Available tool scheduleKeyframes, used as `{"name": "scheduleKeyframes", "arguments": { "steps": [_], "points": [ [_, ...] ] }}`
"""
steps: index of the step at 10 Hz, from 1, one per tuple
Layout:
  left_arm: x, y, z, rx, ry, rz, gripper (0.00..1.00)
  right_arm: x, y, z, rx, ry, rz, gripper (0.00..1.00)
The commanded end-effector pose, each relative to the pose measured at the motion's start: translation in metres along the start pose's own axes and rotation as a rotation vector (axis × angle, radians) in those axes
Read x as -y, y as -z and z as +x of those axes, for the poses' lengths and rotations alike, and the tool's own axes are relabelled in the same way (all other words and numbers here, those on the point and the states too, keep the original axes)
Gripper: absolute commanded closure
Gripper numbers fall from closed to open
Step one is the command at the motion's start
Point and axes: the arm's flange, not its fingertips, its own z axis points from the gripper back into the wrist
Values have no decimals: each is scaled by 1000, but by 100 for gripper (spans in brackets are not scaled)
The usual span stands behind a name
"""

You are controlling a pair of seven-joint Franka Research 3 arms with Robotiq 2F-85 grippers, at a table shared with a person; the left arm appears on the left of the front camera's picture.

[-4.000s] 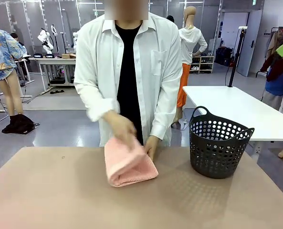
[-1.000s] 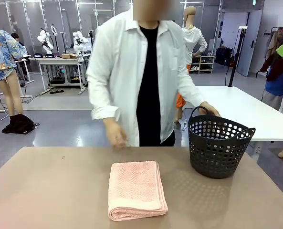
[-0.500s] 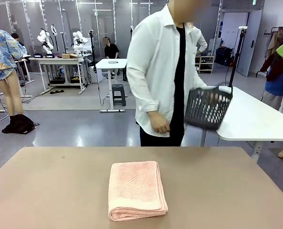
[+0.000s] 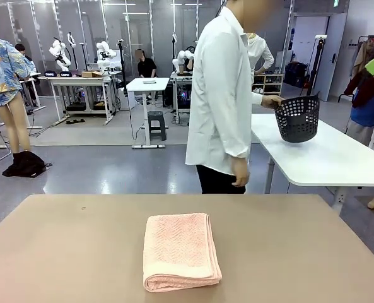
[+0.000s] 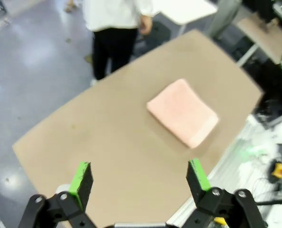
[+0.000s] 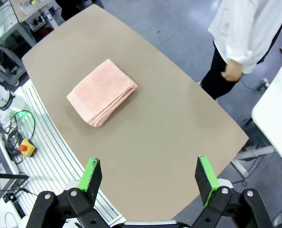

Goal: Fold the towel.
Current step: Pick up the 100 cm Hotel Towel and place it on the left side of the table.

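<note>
The towel (image 4: 181,251) is seen lying folded on the near middle of the brown table (image 4: 60,252), its stacked layers showing along the right edge and its rounded fold along the near edge. The fold is judged done, so little is left beyond tidying; should any squaring be wanted, the layered edge is best pressed flat and the stack left undragged. Soft salmon-pink terry is shown, with a zigzag weave and a thick rectangular form. The left claw (image 5: 140,178) is held wide and empty high above the table, and the right claw (image 6: 149,174) likewise. A perforated black basket (image 4: 298,118) is held by the person on the far white table (image 4: 338,161).
</note>
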Motion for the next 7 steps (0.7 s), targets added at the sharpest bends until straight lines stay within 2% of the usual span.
{"name": "scheduleKeyframes", "arguments": {
  "steps": [1, 2, 5, 7],
  "points": [
    [-26, 70, -19, 26, -94, -134, 0, 0, 0, 1, -4, -1, -3, 0],
    [-36, 109, -28, -6, -107, -147, 0, 0, 0, 1, -4, -1, -3, 0],
    [-57, 222, -63, -67, -228, -334, 0, 0, 0, 1, -4, -1, -3, 0],
    [-58, 291, -82, -91, -285, -369, 0, 0, 0, 1, -4, -1, -3, 0]
  ]
}}
